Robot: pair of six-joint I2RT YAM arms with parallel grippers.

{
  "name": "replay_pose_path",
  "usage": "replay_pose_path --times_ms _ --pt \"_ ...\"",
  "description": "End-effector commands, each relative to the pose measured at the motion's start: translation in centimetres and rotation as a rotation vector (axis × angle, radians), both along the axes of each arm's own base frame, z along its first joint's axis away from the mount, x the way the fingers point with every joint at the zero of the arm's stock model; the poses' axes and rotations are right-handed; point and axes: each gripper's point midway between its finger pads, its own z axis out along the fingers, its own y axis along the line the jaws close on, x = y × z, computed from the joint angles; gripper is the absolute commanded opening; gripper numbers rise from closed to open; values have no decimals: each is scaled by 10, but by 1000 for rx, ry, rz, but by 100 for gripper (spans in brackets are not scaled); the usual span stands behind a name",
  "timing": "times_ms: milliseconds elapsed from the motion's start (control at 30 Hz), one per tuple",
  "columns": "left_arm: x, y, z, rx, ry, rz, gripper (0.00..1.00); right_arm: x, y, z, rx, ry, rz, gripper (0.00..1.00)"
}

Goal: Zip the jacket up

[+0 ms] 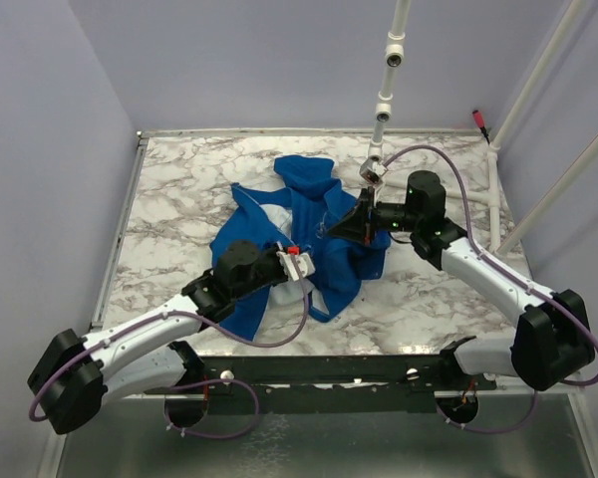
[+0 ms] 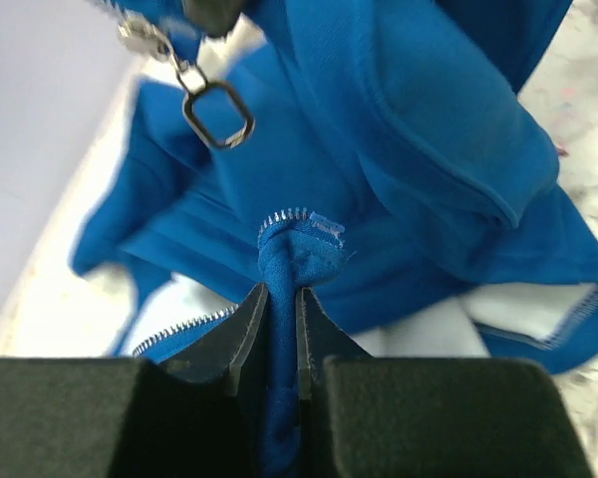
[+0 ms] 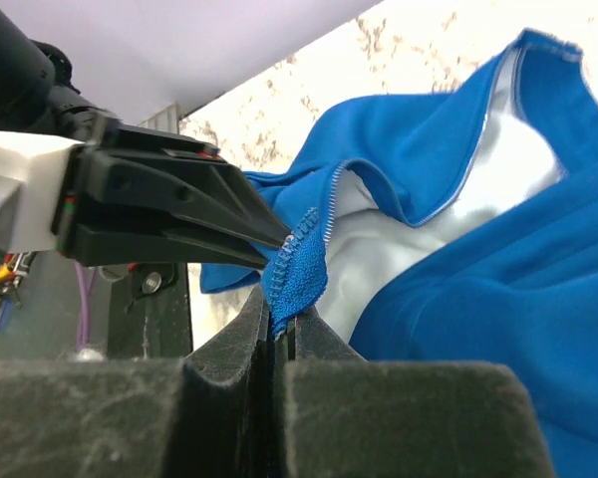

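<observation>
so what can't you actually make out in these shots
Top external: the zipper, too small to trace and partly under the left gripper and right gripper on the jacket.
Left wrist: the slider is blurred; whether both tracks enter it.
Right wrist: the slider is out of frame; its own fingers hide the pinched fabric edge.

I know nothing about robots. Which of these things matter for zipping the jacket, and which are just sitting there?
For the job: the blue jacket, its zipper pull, the left gripper and right gripper, both pinching its zipper edge.
Just there: the marble table, the white pipe overhead.
</observation>
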Motion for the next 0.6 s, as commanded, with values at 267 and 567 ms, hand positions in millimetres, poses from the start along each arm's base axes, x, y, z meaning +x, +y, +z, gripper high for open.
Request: replay_pose_path --times_ms 267,567 --pt "-13 -26 -55 -91 412 7 42 -11 -16 -45 -83 93 -99 1" --pt "-20 -26 -75 -81 467 -39 63 -18 -24 -51 -105 108 -132 1"
